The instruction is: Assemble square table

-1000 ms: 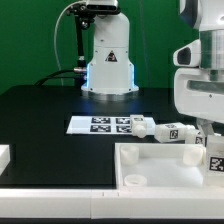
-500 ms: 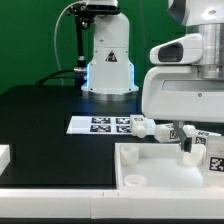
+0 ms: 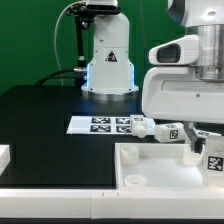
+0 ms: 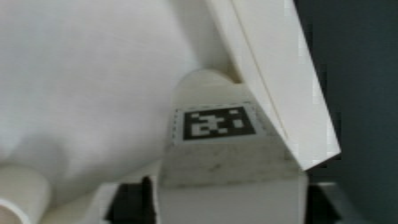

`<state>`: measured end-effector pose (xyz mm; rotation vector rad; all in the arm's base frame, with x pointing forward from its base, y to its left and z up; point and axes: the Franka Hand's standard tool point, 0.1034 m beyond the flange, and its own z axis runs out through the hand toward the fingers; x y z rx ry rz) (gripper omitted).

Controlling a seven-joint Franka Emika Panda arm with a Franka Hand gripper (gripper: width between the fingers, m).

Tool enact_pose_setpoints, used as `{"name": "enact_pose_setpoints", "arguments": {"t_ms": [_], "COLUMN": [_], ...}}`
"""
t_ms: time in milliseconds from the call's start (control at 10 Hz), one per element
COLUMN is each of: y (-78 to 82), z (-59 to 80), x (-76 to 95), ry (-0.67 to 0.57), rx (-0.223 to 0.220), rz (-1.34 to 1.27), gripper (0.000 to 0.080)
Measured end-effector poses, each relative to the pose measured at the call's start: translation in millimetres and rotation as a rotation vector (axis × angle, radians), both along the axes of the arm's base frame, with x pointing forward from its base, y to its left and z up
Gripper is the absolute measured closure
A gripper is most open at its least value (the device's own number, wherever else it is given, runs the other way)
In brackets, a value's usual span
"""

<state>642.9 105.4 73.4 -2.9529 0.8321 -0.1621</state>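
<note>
The black tabletop (image 3: pixel 40 110) fills most of the exterior view, with the robot base (image 3: pixel 108 60) standing at its far edge. The arm (image 3: pixel 185 85) hangs over the corner that is near and on the exterior view's right. Under it lies the square top (image 3: pixel 165 172), rim up, along the near edge. The marker board (image 3: pixel 100 125) lies flat about the middle of the tabletop. Three legs (image 3: pixel 158 129) lie on their sides just beside the board's end on the exterior view's right, close to the square top's far rim. A fourth leg (image 3: pixel 213 157), tag facing the camera, stands at the pincer (image 3: pixel 202 150) over the square top, at its near corner on the exterior view's right. In the wrist view this leg (image 4: pixel 217 150) sits right in the pincer's line, against the inside of the raised rim (image 4: pixel 267 70). Whether the pincer has closed on it cannot be told.
</note>
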Motion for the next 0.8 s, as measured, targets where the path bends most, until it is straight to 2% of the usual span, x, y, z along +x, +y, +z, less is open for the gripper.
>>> {"name": "enact_pose_setpoints", "arguments": {"t_ms": [200,300,400,600,800], "y": [0.9,4.4,3.3,-0.4,0.0], "z": [-0.4,-0.2,-0.5,-1.3,-1.3], "x": [-0.8,-1.5,-0.5,-0.8,-1.5], "ry": [0.012,0.038,0.053,0.076,0.092], "rx": [0.019,0.004,0.017,0.085,0.118], "rz": [-0.177,-0.281,-0.416,-0.749,-1.043], "gripper": [0.0515,0.0515,0.0515,0.0515,0.0515]}}
